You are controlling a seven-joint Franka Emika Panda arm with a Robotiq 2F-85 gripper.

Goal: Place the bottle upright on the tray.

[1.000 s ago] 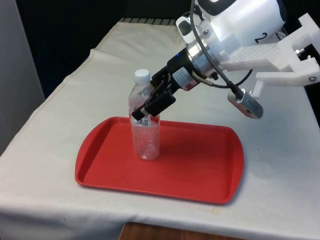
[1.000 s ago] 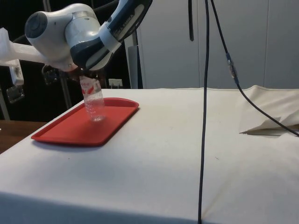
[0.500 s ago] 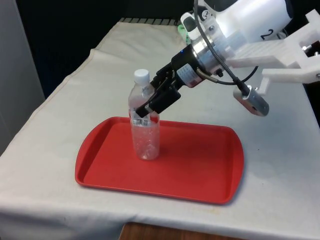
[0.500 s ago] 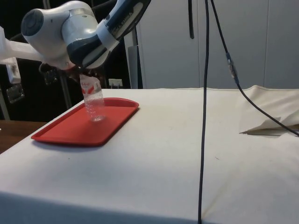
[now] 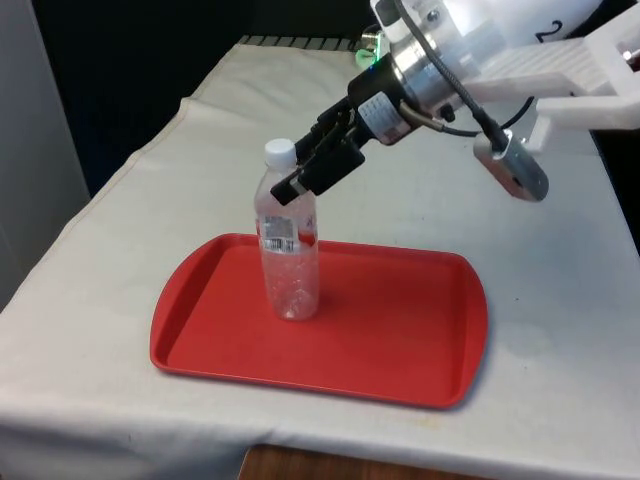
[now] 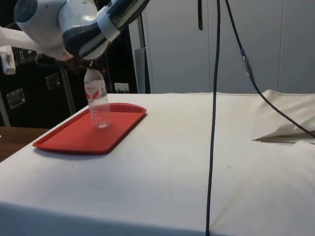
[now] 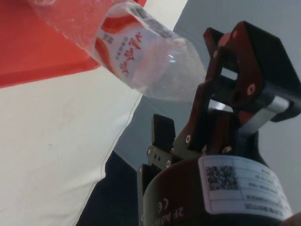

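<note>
Bottle stands upright on the red tray, toward the front view's left half, base flat on the tray floor, white cap on top. Gripper sits at neck and shoulder height, angled down from the front view's right, right beside the cap. Jaws look spread: in the wrist view the fingers sit on either side of the bottle's shoulder with nothing pinched between them, so I judge the bottle released. Whether a fingertip touches the shoulder, can't tell; in the front view they overlap. Main risk: the bottle is empty, clear and light, tall on a narrow base, so any sideways brush from a finger during retreat tips it. The contact point would be high up near the cap, the worst place for leverage. A swing toward the front view's left would push it over that way; lifting up and back along the approach line looks safest. Second risk: the jaws closing again on the neck and dragging it. Contents: the bottle appears empty, no liquid line visible in the front or side view. The tray holds only the bottle, on the white cloth near the table's near edge.
</note>
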